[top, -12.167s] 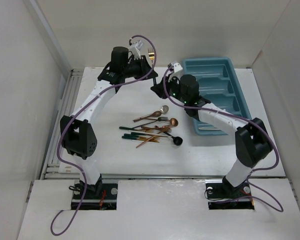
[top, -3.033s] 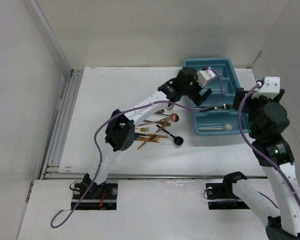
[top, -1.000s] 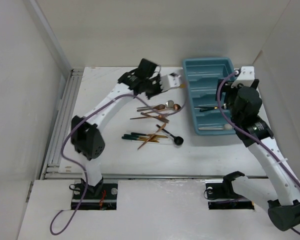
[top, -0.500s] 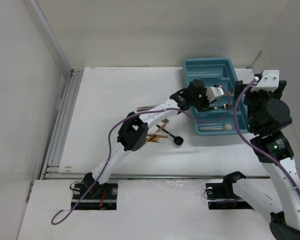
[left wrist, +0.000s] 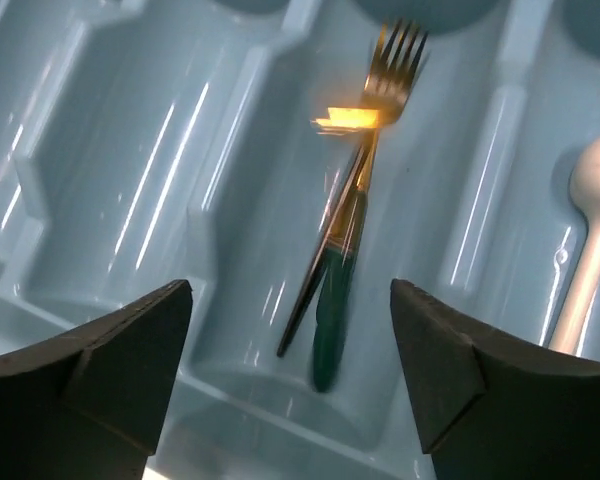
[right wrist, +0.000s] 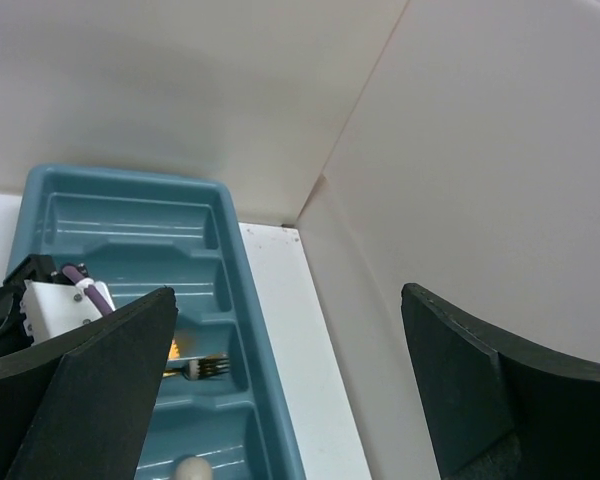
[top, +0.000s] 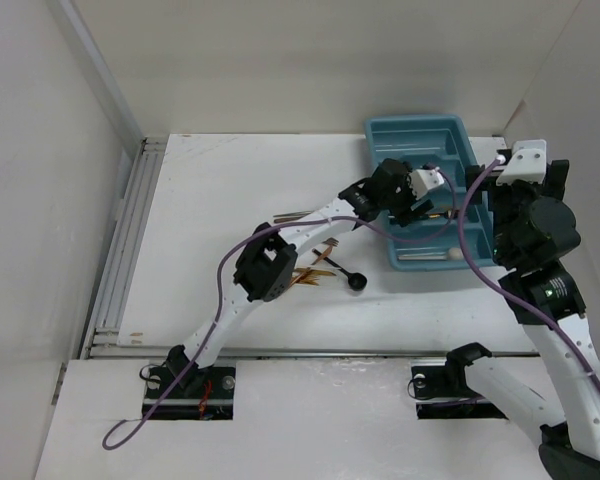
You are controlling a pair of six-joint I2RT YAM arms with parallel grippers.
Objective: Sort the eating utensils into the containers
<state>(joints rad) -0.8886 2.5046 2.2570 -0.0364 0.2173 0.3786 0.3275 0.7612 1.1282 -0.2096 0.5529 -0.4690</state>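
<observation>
Eating utensils (top: pixel 315 272): one fork (left wrist: pixel 355 210) in the tray (top: pixel 416 122), more on the desk (top: pixel 230 200)

I think I am at the end of a drop. My left hand (left wrist: pixel 291 300) hangs over the teal-blue tray with its fingers spread wide. Nothing is pinched between them. Right under it, the fork lies flat in one long slot. It has a shiny gold head and a dark green handle. A second thin thing lies along it, too blurry for me to name. In the slot just beside it lies a cream-white spoon (left wrist: pixel 590 250).

My right hand (right wrist: pixel 288 295) is up in the air near the side wall. Its fingers are spread wide too, and it holds nothing.

The job looks only partly done. A small pile of thin copper and green pieces lies on the desk beside the tray, not touching it. A black round-headed spoon (top: pixel 355 283) lies next to the pile.

Next I should lift my left hand straight up, so it does not bump the slot walls. Then I should move it over the pile. The pieces there are thin and cross each other, so I should pick one at the edge and pinch its handle.
</observation>
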